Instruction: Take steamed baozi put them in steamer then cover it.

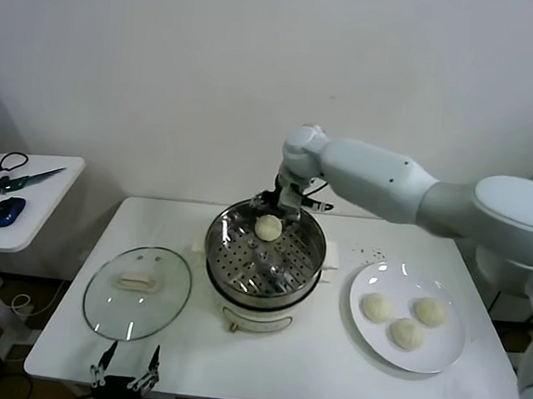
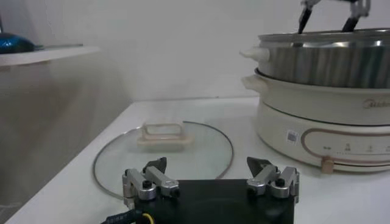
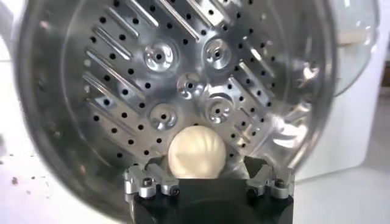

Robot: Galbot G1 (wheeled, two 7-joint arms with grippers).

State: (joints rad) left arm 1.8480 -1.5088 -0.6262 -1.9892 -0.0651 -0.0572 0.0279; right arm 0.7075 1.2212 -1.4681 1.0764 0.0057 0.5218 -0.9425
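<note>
The steamer (image 1: 239,295) stands mid-table, its perforated tray (image 3: 122,79) filling the right wrist view. One baozi (image 1: 268,227) lies on the tray at the far side. My right gripper (image 1: 280,205) hangs just over that bun (image 3: 196,153), open, with a gap on each side of the bun. Three more baozi (image 1: 407,334) sit on a white plate (image 1: 360,331) to the right. The glass cover (image 1: 137,291) with its white handle (image 2: 161,135) lies flat on the table left of the steamer (image 2: 323,109). My left gripper (image 1: 125,372) is parked open at the front table edge, empty (image 2: 208,162).
A white side table (image 1: 24,197) at far left carries a blue mouse (image 1: 8,211) and scissors. The white wall runs close behind the steamer. Bare tabletop lies in front of the steamer and between it and the plate.
</note>
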